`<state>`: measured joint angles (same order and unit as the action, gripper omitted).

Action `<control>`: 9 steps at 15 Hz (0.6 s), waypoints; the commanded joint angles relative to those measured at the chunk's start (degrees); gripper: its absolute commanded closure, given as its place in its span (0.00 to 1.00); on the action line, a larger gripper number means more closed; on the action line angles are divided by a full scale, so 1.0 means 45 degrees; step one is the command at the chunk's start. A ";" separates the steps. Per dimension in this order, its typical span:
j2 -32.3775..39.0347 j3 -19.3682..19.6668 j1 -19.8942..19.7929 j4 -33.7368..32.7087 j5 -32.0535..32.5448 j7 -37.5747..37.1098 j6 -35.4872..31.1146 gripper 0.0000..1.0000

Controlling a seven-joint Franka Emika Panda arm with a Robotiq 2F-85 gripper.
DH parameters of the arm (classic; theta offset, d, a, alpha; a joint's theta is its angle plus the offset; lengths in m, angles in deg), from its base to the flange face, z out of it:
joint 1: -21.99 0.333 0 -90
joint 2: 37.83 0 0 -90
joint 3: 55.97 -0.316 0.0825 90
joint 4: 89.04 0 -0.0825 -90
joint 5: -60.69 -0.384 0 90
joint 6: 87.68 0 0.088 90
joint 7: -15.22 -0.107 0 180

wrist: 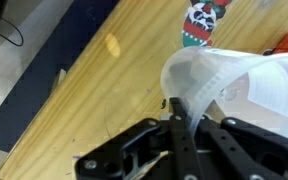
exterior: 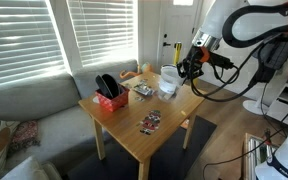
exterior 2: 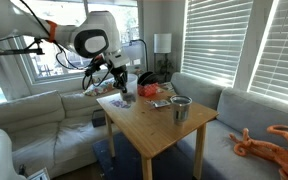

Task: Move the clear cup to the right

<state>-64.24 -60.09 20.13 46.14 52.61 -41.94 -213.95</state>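
The clear cup point(exterior: 168, 80) is held in the air above the wooden counter point(exterior: 132, 110) in the right part of an exterior view, a little above the middle of the frame. The gripper point(exterior: 188, 70) is just beside the cup, on its right side and at the height of the rim. The white arm comes down to it from the upper right corner.

In the wrist view the clear cup point(wrist: 239, 85) fills the right half of the frame, and one looks into its whitish opening. The gripper point(wrist: 174, 113) enters from the lower middle. Its jaws are drawn narrow, and their dark tips meet at the left part of the cup's rim, so the thin wall appears to be pinched between them. If the base of the cup touches the counter point(wrist: 94, 95) I cannot tell from this view. At the top of the frame lies a patterned packet point(wrist: 204, 20), apart from the cup.

On the counter in an exterior view there are a red box point(exterior: 110, 100) with dark things inside at the left, well apart from the cup, and the patterned packet point(exterior: 149, 122) nearer to the lower corner. In an exterior view a grey tumbler point(exterior 2: 180, 109) stands at the right side of the counter point(exterior 2: 154, 128), and the gripper point(exterior 2: 121, 88) is at the left side.
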 commanded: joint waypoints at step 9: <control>-0.2006 0.1365 -0.2191 0.1309 0.0457 -0.0679 0.3586 1.00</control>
<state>-66.71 -57.31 13.70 47.77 54.38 -44.47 -203.90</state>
